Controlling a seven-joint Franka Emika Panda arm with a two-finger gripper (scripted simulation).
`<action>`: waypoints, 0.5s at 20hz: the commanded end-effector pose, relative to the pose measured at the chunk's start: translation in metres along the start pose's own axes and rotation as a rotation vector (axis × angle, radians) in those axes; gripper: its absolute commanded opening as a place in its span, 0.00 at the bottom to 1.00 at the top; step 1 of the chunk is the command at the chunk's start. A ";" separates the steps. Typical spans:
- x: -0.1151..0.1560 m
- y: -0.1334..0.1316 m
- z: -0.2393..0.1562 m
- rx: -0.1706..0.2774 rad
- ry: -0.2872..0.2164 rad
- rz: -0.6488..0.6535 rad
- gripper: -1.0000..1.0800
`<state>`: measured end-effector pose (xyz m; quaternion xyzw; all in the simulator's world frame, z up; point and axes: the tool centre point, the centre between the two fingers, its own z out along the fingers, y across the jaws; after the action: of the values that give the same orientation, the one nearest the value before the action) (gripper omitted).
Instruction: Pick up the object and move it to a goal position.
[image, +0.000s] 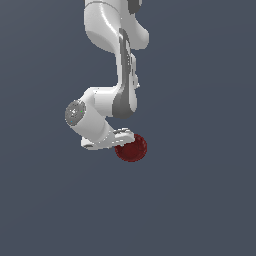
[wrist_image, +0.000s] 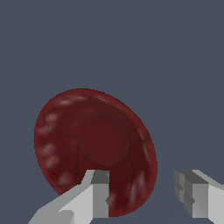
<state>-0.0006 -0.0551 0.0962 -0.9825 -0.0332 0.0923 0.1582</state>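
Jaws stand apart in the wrist view, with a clear gap between the two fingers: one finger (wrist_image: 94, 194) lies across the edge of the bowl (wrist_image: 94, 146), the other (wrist_image: 199, 192) sits off to the side over bare grey ground, and the pictures do not settle whether the near finger presses on the rim or merely overlaps it. That bowl is small, dark red and round, and in the wrist view it is tilted so that its round face turns toward the camera, with pale glints along one side of the rim. In the exterior view the bowl (image: 131, 148) hangs just below the centre of the picture, at about four o'clock from the gripper (image: 124, 135), touching or just beside its tip. Above it the white arm (image: 117, 65) comes down from twelve o'clock, bends at a grey-capped joint (image: 76, 112) at about nine o'clock from the bowl, and turns its last link toward the bowl. Around all of this lies a plain dark grey-blue backdrop (image: 210, 200), even in tone.
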 end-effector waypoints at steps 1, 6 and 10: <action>0.001 0.007 0.006 0.058 -0.007 -0.012 0.62; 0.001 0.018 0.014 0.140 -0.009 -0.030 0.62; 0.002 0.022 0.017 0.179 -0.007 -0.038 0.62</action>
<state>-0.0018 -0.0704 0.0740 -0.9652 -0.0424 0.0962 0.2396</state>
